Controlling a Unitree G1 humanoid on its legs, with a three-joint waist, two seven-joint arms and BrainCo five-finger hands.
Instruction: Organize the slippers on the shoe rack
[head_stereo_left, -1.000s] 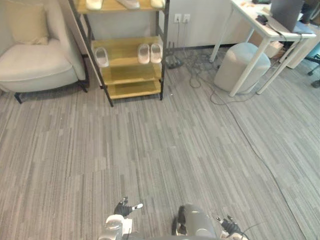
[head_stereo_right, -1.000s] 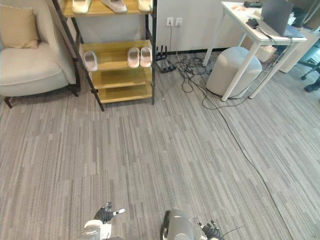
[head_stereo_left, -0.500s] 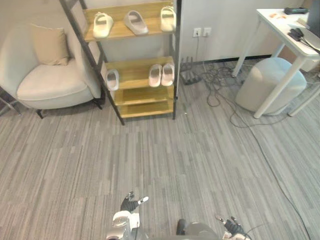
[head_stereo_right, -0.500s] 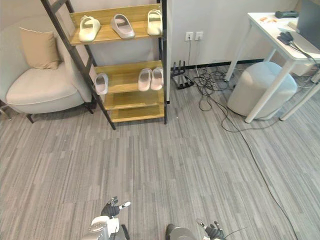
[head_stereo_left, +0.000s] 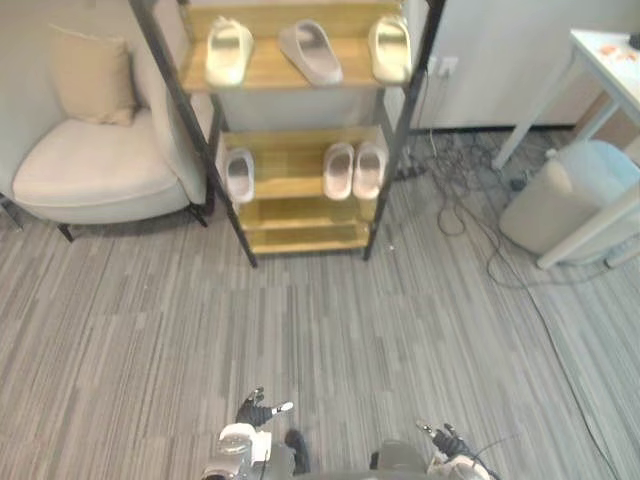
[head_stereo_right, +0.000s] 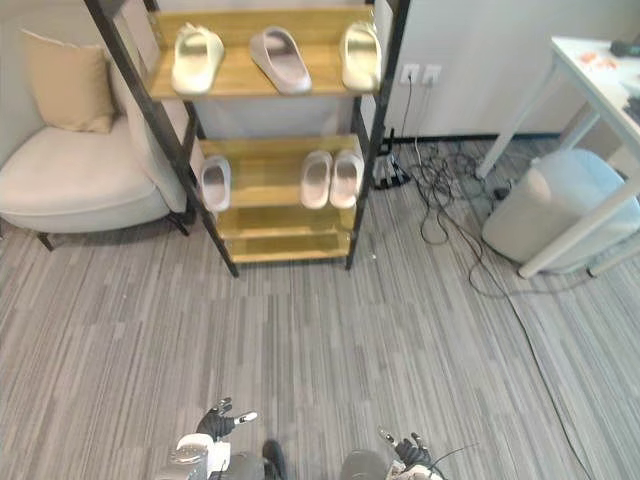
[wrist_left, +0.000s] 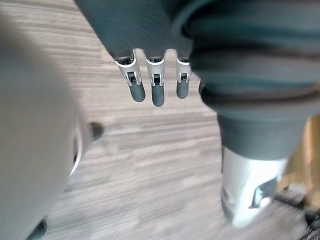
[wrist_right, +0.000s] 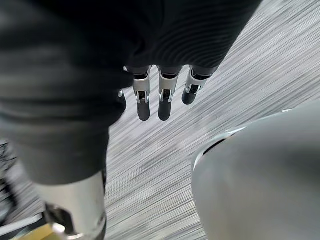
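Observation:
The shoe rack (head_stereo_left: 300, 205), wooden shelves in a black frame, stands ahead against the wall. Its top shelf carries a cream slipper (head_stereo_left: 229, 50), a grey slipper (head_stereo_left: 311, 52) lying at an angle, and another cream slipper (head_stereo_left: 389, 47). On the middle shelf a single pale slipper (head_stereo_left: 239, 174) lies at the left and a pale pair (head_stereo_left: 354, 169) lies side by side at the right. My left hand (head_stereo_left: 258, 411) and right hand (head_stereo_left: 441, 440) hang low over the carpet, far from the rack. In the wrist views the left hand (wrist_left: 156, 85) and right hand (wrist_right: 165, 95) have straight fingers holding nothing.
A cream armchair (head_stereo_left: 100, 170) with a beige cushion (head_stereo_left: 92, 75) sits just left of the rack. To the right are a round grey pouf (head_stereo_left: 565, 205), a white table (head_stereo_left: 610, 60) and loose cables (head_stereo_left: 470, 200) on the floor. Grey striped carpet (head_stereo_left: 320, 330) lies between me and the rack.
The camera has moved: the rack now shows nearer and more central, with its top shelf in full view. Both hands still hang open at the bottom edge.

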